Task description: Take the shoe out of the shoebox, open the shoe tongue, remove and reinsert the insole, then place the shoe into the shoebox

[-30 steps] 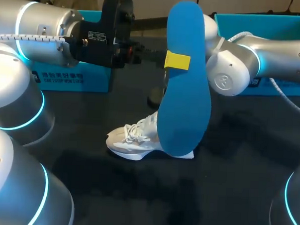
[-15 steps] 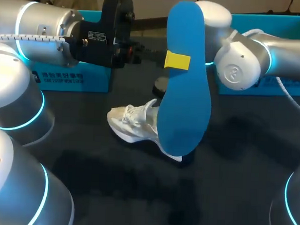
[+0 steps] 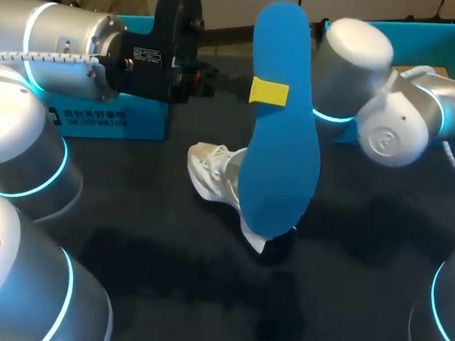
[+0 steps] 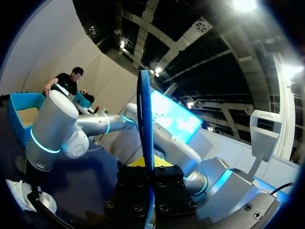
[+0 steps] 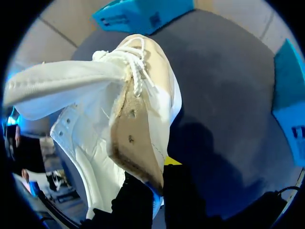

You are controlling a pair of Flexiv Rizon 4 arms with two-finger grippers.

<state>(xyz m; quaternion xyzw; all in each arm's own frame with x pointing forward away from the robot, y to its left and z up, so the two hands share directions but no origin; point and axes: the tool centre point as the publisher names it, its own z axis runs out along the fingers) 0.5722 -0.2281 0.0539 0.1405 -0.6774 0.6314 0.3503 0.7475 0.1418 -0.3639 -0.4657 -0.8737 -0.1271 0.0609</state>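
- the left claw [image 3: 269, 91] is clamping the blue insole [image 3: 280, 165] partway along its length, with one yellow tip lying flat on its face.
- the insole is standing upright above the dark table [image 3: 156, 243], a smooth, bright blue foot shape. in the left wrist view it is showing edge-on, rising from between the fingers.
- the right claw [image 5: 157, 183] is gripping the white shoe [image 3: 216, 174] by the wall of its opening, fingers pressing from both sides.
- the shoe is tilting behind the insole's lower end, loose white laces and a tan inner lining showing. i cannot tell whether it is touching the table.
- a blue shoebox [image 3: 400, 27] is sitting open at the table's far right, and a second blue box [image 3: 109, 120] at the far left.
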